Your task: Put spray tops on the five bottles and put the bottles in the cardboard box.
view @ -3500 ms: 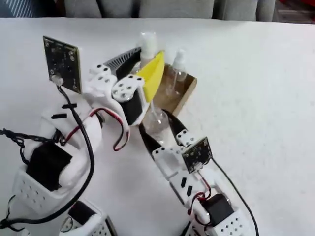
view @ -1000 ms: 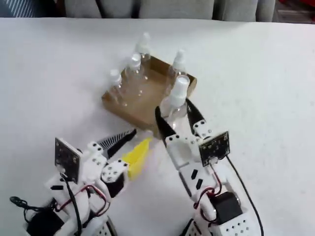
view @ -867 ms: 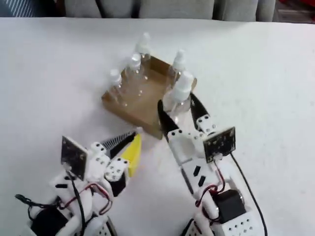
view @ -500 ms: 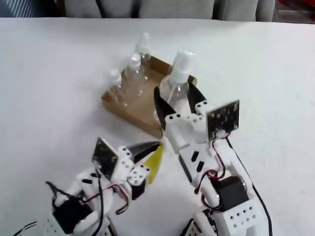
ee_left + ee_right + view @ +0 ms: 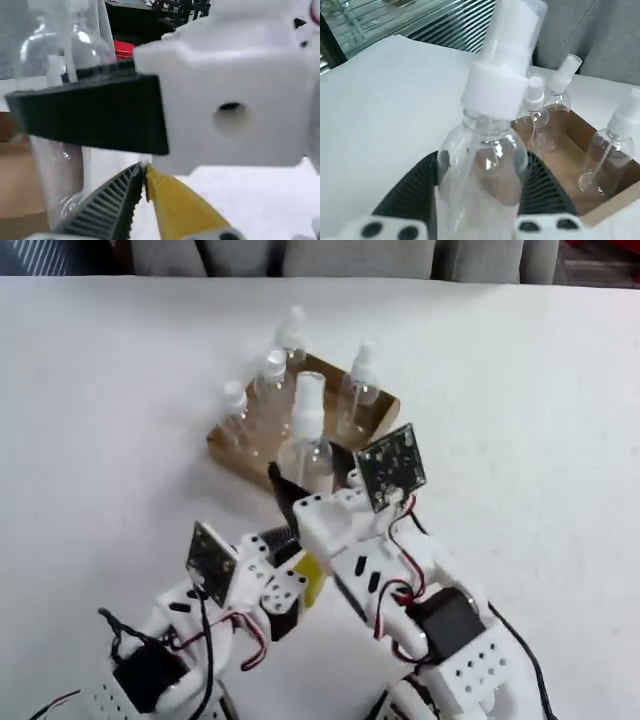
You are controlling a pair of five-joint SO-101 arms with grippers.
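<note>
two black fingers (image 5: 415, 195) of the right tool (image 5: 479, 192) clamp the round body of a clear bottle (image 5: 485, 150), one on each side. the grip sits around the middle of the body, probably so the white spray top (image 5: 502, 80) stays clear and the bottle hangs upright, ready to go down base first. in the high view the bottle appears raised over the near edge of the box (image 5: 240, 458), its top over the open middle. i cannot tell how far its base clears the box wall.

inside the box four bottles (image 5: 272, 380) stand upright, each with a spray top on. three are along the far left side and one at the far right corner. that leaves bare cardboard toward the near side, which looks like the spot meant for the fifth.

the left tool (image 5: 145, 175) is closed on nothing, its grey and yellow fingers meeting at the tips. it lies low over the tabletop (image 5: 520, 390), just beside and partly under the right arm, apparently parked away from the box. capping looks done, and only this last placement seems left.
</note>
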